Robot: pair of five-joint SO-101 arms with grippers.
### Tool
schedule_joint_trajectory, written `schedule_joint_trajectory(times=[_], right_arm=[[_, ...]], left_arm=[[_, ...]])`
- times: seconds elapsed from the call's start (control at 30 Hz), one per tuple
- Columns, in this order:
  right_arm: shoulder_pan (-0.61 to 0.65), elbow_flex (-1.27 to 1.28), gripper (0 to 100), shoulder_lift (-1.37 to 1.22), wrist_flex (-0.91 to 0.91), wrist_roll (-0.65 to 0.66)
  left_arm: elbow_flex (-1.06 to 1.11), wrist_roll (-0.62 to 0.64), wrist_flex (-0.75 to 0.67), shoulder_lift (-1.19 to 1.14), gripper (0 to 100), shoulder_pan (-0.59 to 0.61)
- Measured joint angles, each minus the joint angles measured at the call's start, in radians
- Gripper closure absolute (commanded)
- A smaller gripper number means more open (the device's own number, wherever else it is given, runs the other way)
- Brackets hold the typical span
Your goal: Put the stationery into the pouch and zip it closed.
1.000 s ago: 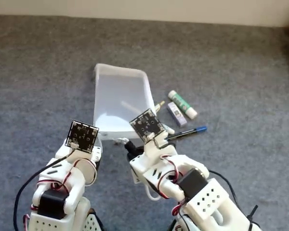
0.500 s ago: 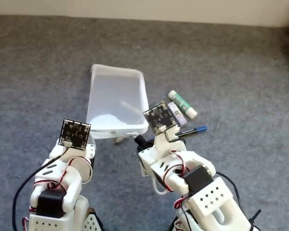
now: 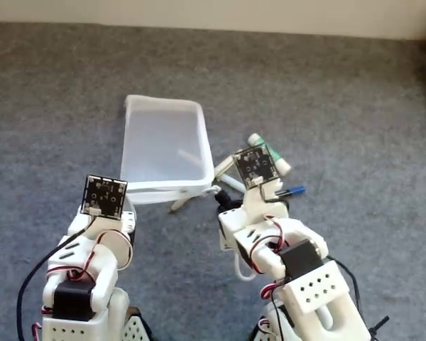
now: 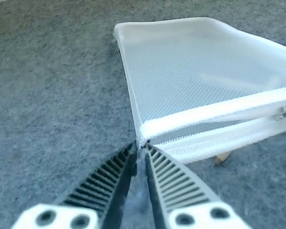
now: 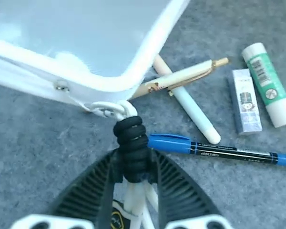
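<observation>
White pouch [image 3: 163, 145] lay lengthwise away from the jaws, left gripper [image 4: 140, 148] pinching its near corner, right gripper [image 5: 133, 164] clamped on its black zipper pull [image 5: 130, 136].

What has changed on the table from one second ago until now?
The right gripper, shut on the pouch's black pull, swung toward the glue stick, and the left gripper, clamped on the pouch's corner, shifted the other way; the pouch slid and turned with it. The glue stick and blue pen stayed put.
</observation>
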State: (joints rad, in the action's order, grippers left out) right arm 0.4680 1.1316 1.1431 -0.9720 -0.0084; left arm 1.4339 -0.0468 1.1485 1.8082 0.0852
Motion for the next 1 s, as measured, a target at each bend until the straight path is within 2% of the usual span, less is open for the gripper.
schedule_joint_trajectory(times=[0.27,0.8,1.0], right_arm=[[-0.068,0.0,99.4,0.0,0.0,-0.037],[-0.077,-0.015,99.4,0.0,-0.031,-0.043],[0.015,-0.081,99.4,0.0,-0.118,-0.043]], left_arm=[[0.0,0.0,-0.003,0.0,97,0.038],[0.0,0.0,-0.005,0.0,97,0.041],[0.0,-0.002,-0.005,0.003,96,0.049]])
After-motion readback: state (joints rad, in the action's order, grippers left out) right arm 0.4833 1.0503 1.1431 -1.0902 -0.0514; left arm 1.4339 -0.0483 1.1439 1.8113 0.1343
